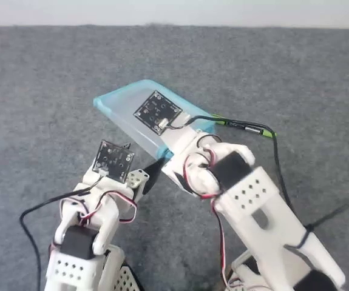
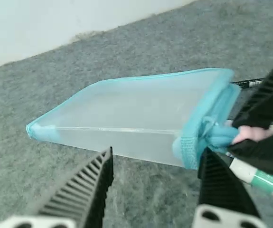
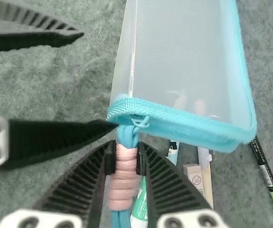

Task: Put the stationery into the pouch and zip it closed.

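Right gripper (image 3: 126,151): ribbed black fingers clenched on the pink braided pull cord (image 3: 123,183). The cord leads to the zip slider (image 3: 141,121) at the pouch's near end.

Left gripper (image 2: 156,154): serrated black fingers spread apart, grasping nothing. The tips are just beside the pouch's near-left corner; contact cannot be judged.

Pouch (image 1: 125,108): frosted translucent plastic, long and boxy, edged with turquoise woven zip tape. It is held up by its cord over mid-desk, beyond both arms, running far-left. Whether the zip is open cannot be told.

Stationery, on the desk past the pouch's near end:
- black marker (image 3: 267,178) with a green tip, furthest right
- white pen (image 3: 203,159)
- small beige box (image 3: 195,176) bearing a label
- green-and-white item (image 3: 138,204), beside the cord

All print is too small to read.

Desk (image 1: 40,91): grey, matted, felt-like surface.
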Robot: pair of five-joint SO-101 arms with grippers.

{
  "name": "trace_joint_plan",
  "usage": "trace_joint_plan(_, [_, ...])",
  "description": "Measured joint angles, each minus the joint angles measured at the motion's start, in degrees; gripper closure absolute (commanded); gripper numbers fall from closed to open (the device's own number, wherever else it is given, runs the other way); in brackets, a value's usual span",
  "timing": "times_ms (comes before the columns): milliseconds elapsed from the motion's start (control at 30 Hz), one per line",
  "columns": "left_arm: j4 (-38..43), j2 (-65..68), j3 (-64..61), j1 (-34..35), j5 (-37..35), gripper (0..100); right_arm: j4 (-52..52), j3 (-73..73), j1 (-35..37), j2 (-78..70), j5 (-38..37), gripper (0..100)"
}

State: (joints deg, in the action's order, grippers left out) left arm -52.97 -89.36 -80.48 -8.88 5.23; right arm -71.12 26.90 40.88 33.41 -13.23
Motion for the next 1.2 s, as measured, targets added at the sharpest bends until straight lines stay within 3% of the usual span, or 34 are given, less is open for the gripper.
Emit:
trace_joint_plan(533, [4.04,2.90,-0.70,-0.26,-0.18,76,-1.41,1.05,2.11,3.34,-0.09,99.2])
trace_joint_plan(767, [5.19,3.52,-2.55,-0.44,-0.09,76,-0.88,7.56,2.29,3.60,-4.66,99.2])
trace_joint_plan(967, [5.19,3.52,-2.55,-0.53,-0.09,86,-0.79,9.76,2.29,4.75,-6.15,99.2])
trace_joint_plan(1200, [5.19,3.52,-2.55,-0.79,-0.09,87,0.88,12.92,1.23,5.19,-6.59,99.2])
